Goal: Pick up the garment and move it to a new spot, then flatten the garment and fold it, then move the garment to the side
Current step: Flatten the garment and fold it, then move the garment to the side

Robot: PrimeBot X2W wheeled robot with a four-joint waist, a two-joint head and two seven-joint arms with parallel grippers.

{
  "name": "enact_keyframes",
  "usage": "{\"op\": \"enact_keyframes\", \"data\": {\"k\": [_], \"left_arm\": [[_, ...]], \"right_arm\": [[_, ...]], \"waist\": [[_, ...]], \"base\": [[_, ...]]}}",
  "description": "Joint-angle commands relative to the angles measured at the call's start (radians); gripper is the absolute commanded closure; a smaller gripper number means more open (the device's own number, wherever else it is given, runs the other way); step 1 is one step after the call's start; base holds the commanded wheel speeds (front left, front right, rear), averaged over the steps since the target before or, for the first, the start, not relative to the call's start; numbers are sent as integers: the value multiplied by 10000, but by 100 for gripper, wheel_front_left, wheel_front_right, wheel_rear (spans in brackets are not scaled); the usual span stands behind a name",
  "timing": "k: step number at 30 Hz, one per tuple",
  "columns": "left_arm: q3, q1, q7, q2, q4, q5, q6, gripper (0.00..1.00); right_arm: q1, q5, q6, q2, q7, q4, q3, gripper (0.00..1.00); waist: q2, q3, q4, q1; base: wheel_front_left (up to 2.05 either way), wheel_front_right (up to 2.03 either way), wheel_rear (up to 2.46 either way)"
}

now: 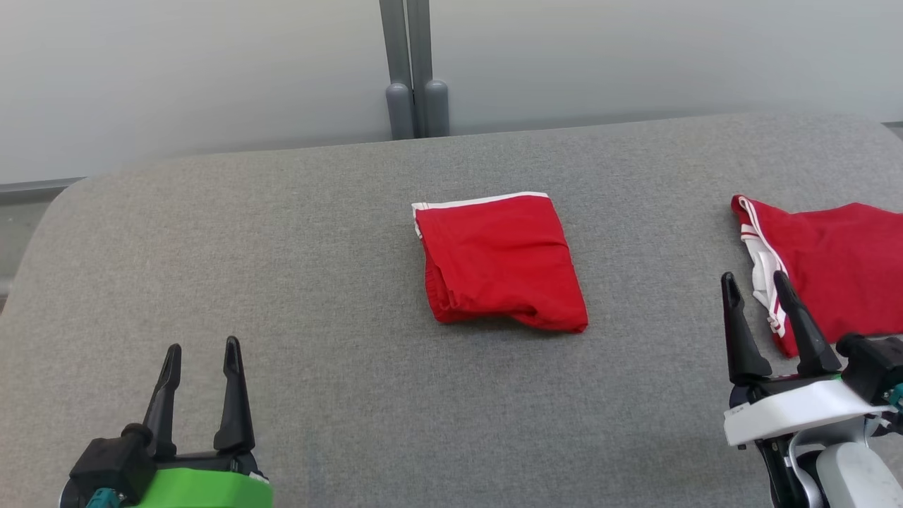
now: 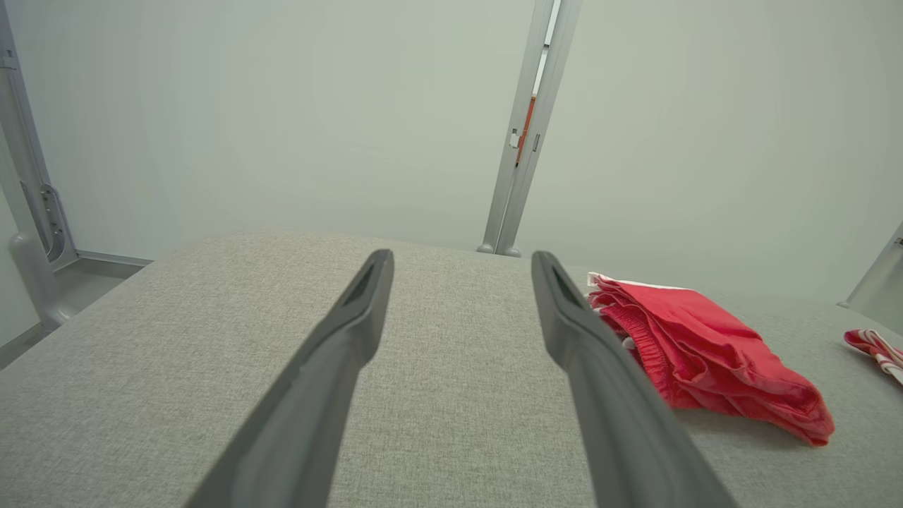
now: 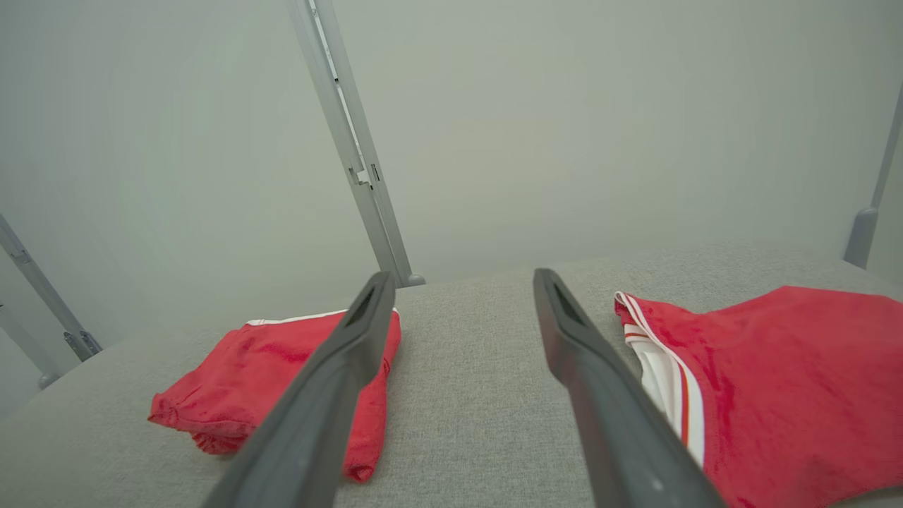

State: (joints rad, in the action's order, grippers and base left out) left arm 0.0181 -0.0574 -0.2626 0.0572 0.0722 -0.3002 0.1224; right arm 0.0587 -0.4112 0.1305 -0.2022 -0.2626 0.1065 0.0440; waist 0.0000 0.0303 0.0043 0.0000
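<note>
A red garment (image 1: 502,259) with a white edge lies folded in the middle of the grey padded table (image 1: 282,233); I also see this folded garment (image 2: 698,346) right of my fingers in the left wrist view and the same garment (image 3: 268,381) at the left in the right wrist view. My left gripper (image 1: 202,353) stands open at the lower left, well short of it, holding nothing. My right gripper (image 1: 753,281) is open at the lower right, empty, its fingers (image 3: 585,353) spread over bare table.
A second red garment (image 1: 832,261) with white stripes lies spread at the table's right edge, just beyond my right gripper, and shows as red cloth (image 3: 776,381) in the right wrist view. Grey posts (image 1: 416,70) and pale panels stand behind the table.
</note>
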Motion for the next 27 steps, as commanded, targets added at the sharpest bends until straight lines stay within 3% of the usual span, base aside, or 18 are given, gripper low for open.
{"op": "enact_keyframes", "data": {"k": [1, 13, 17, 27], "left_arm": [[2, 37, -24, 4, 60, 75, 25, 0], [-156, 350, -24, -30, 198, 312, 75, 0], [-264, 489, -24, -37, 166, 314, 85, 0], [-807, 809, -24, -54, 302, 45, 91, 0]], "right_arm": [[-126, 167, 5, 12, -22, -56, -17, 0], [245, 543, 5, -35, -22, 256, 249, 0], [1052, 522, 5, -126, 289, 1387, 615, 0], [4381, -456, 5, 40, 2740, 4738, 1294, 0]], "waist": [[0, -53, -73, 0], [0, 51, 14, 0], [0, 186, 232, 0], [0, 738, 1238, 0]], "base": [[0, 0, 0], [0, 0, 0], [0, 0, 0], [0, 0, 0]]}}
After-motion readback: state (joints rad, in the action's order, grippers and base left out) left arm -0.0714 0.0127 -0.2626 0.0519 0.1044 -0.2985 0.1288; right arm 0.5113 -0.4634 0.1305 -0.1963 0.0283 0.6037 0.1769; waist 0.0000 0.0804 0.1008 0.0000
